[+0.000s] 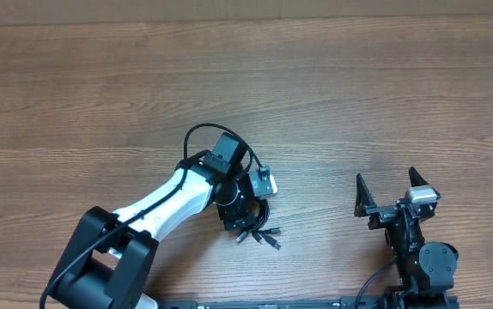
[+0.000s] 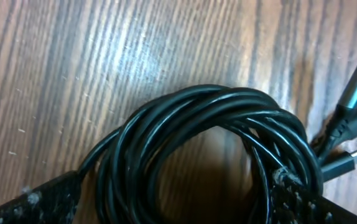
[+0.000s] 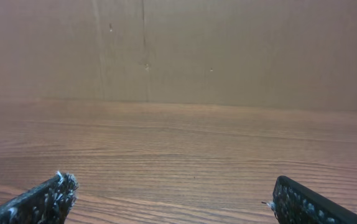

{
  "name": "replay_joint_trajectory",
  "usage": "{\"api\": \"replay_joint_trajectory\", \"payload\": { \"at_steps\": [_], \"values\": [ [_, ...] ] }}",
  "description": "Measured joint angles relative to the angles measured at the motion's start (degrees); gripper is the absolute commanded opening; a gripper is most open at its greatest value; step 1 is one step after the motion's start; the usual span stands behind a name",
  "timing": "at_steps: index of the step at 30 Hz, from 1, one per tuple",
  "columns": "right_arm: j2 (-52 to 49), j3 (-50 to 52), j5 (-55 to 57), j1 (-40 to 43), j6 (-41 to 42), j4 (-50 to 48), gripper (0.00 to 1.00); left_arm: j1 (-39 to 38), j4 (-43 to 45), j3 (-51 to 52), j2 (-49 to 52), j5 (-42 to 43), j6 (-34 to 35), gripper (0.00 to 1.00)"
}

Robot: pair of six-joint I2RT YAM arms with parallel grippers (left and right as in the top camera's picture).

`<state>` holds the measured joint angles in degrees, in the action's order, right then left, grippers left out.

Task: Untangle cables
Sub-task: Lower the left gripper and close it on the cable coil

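Left gripper [image 2: 166,200] is down low over the cables [image 2: 198,113], spread wide with one finger on each side of the bundle and nothing clamped. The cables sit as a tight coil of thin black loops on the wooden desk [image 2: 104,56], near its front edge and about mid-width, with the plug ends [image 2: 351,94] fanning out to one side, one of them silvery at the tip. The right gripper [image 1: 386,180] is well apart from it all, fully open and empty over bare wood.

This stuff looks light and limp, with smooth jackets that could slide between the pads. Squeeze the whole coil and the loops will likely just come up together. I'd say the better hold is a single strand or a stiff plug body at the edge, with the other gripper pinning the coil.
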<state>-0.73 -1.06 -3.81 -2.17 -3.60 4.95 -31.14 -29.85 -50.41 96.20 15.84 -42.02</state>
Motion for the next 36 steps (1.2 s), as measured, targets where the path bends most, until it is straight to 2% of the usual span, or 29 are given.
{"api": "replay_joint_trajectory", "payload": {
  "at_steps": [7,13,17,20,32,36],
  "values": [
    [0.00,0.00,0.00,0.00,0.00,-0.02,1.00,0.00,5.64,0.00,0.37,-1.18,-0.13,0.95],
    [0.00,0.00,0.00,0.00,0.00,-0.02,1.00,-0.02,4.20,-1.31,0.37,-0.09,-0.04,0.94],
    [0.00,0.00,-0.02,0.00,0.02,-0.04,1.00,0.00,2.82,-4.90,0.37,0.09,0.07,1.00],
    [0.00,0.00,-0.04,0.00,0.00,-0.02,1.00,0.00,3.39,-6.86,0.37,-0.55,0.04,1.00],
    [0.00,0.00,-0.02,0.00,0.00,-0.04,1.00,0.00,3.72,-7.08,0.37,-4.11,-0.52,1.00],
    [0.00,0.00,0.00,0.00,0.00,-0.02,1.00,0.00,3.76,-7.15,1.84,-4.11,-3.10,1.00]
  ]
}}
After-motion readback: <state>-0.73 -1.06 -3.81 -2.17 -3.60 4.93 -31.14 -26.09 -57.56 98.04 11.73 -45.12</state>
